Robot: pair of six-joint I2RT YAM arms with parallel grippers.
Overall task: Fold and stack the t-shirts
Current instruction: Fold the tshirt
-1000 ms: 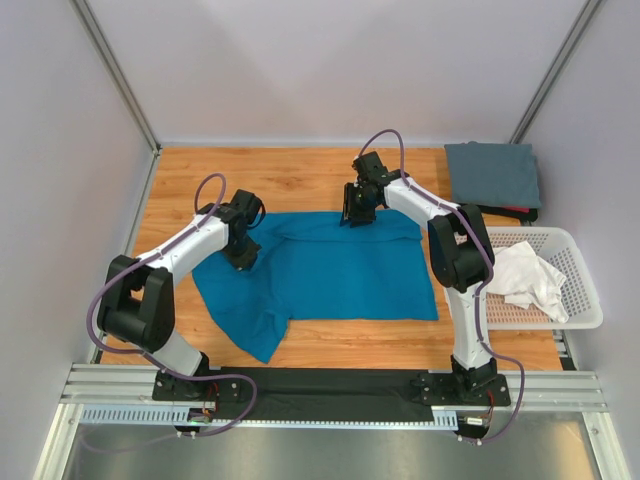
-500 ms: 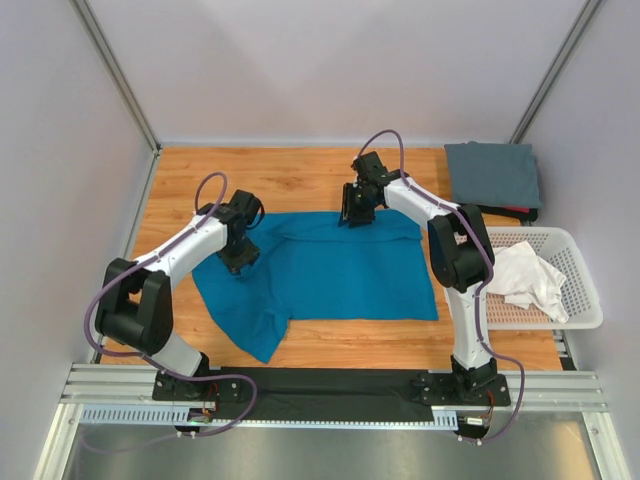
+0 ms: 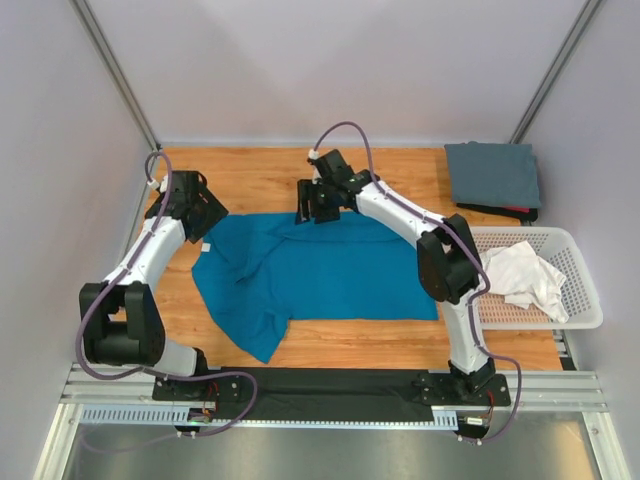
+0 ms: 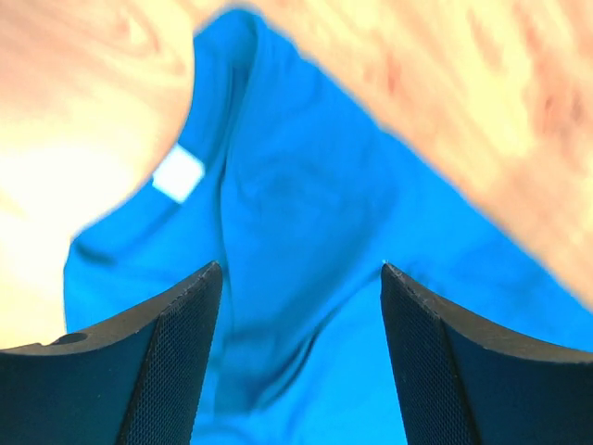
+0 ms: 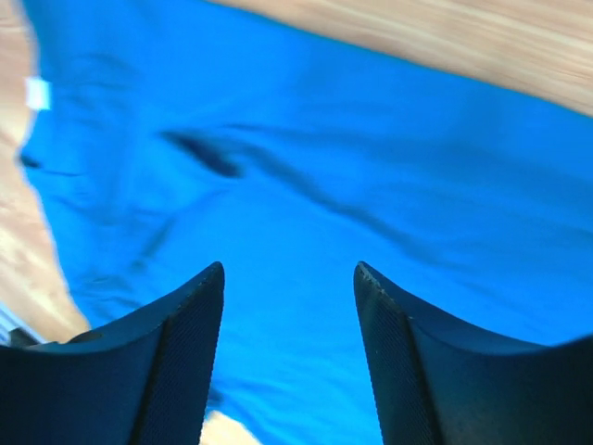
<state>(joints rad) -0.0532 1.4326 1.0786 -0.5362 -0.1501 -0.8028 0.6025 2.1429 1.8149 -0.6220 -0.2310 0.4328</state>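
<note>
A teal t-shirt (image 3: 330, 270) lies spread on the wooden table, rumpled at its left end, with a white label (image 4: 178, 173) at the collar. My left gripper (image 3: 203, 222) hovers over the shirt's back left corner, open, with nothing between the fingers (image 4: 301, 269). At the shirt's back edge, my right gripper (image 3: 308, 214) is also open and empty above the cloth (image 5: 289, 267). A folded grey t-shirt (image 3: 492, 172) sits at the back right. A crumpled white t-shirt (image 3: 520, 275) lies in the basket.
A white lattice basket (image 3: 585, 295) stands at the right edge of the table. Something dark with a red edge (image 3: 520, 211) shows under the grey shirt. Grey walls close in the left, back and right. The arm bases and a rail run along the near edge.
The left gripper opened, let go of the teal shirt and moved back-left. The right gripper slid left along the back edge and opened wider. The shirt's left end is now more rumpled.
</note>
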